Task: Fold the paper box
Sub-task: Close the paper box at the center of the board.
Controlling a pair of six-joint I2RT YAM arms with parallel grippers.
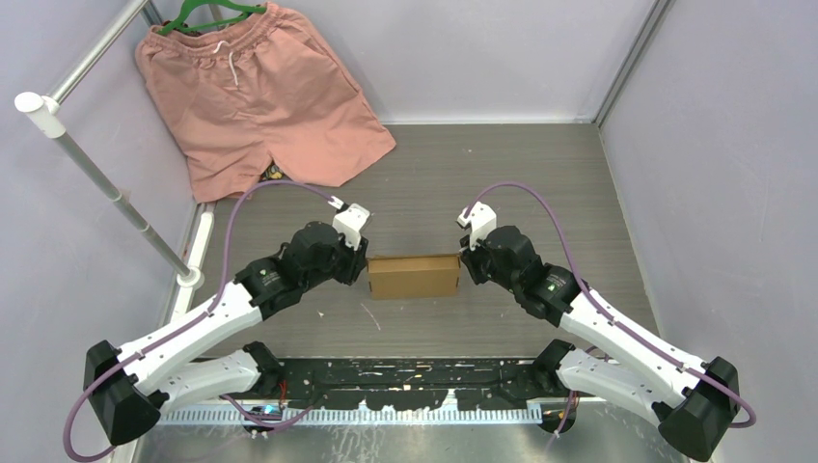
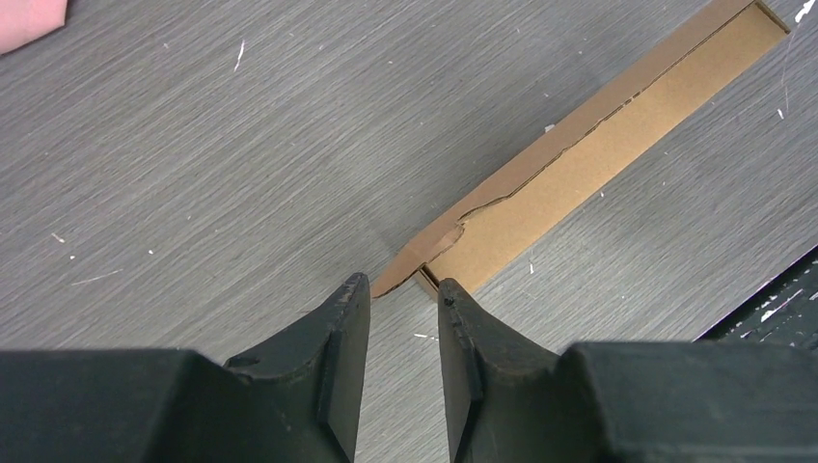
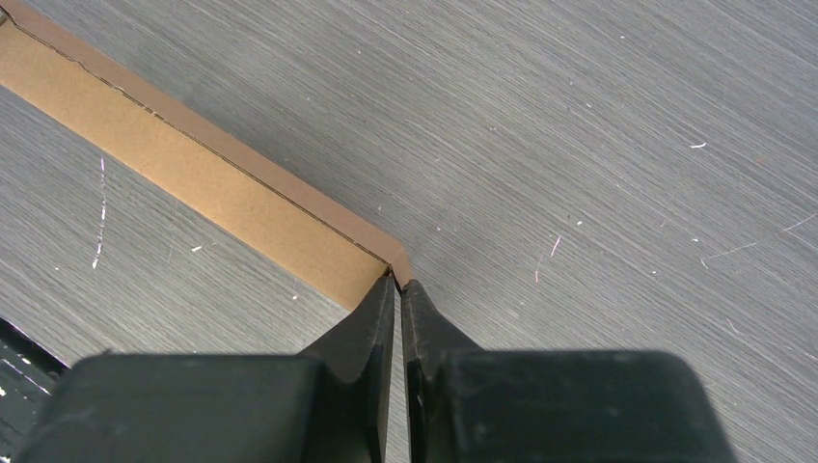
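Observation:
The paper box (image 1: 413,276) is a small brown cardboard box standing upright on the grey table between my two arms. My left gripper (image 1: 365,265) is at its left end. In the left wrist view the box (image 2: 598,145) runs off to the upper right, and its torn-edged corner lies just past the tips of the left gripper (image 2: 402,283), whose jaws stand apart with only table between them. My right gripper (image 1: 463,258) is at the box's right end. In the right wrist view the right gripper (image 3: 397,282) is pinched on the end corner of the box (image 3: 193,164).
Salmon-pink shorts (image 1: 256,92) hang on a green hanger (image 1: 207,14) at the back left. A white pole (image 1: 106,183) slants along the left side. Pale walls close in the table on three sides. A black rail (image 1: 405,376) runs along the near edge.

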